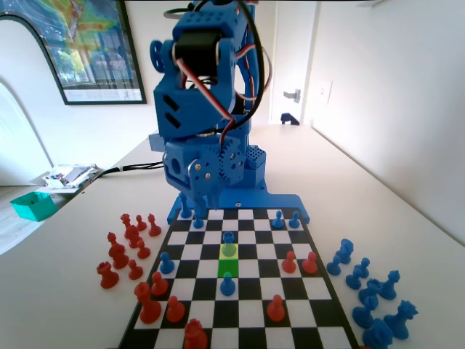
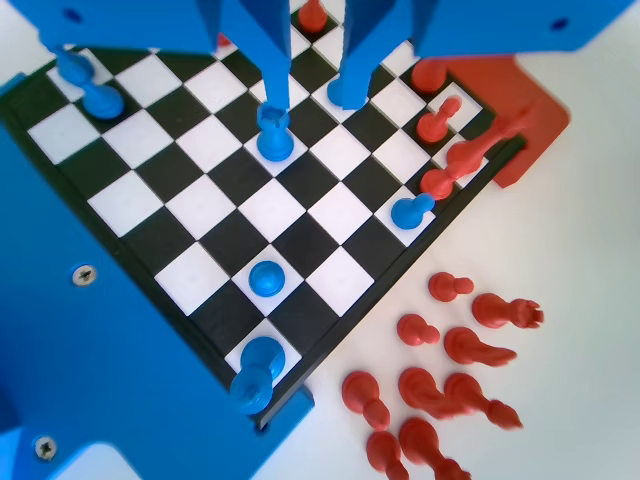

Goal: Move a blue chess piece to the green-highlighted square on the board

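Blue pawn nearest; gripper [image 2: 312, 95] hovers mostly shut over the board [image 2: 330, 215].

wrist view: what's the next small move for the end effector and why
Probably nudge the mostly shut end effector left in the wrist view, then lower it. The blue pawn lines up with the left jaw's tip, not the gap between the jaws, and the green-highlighted square is empty.
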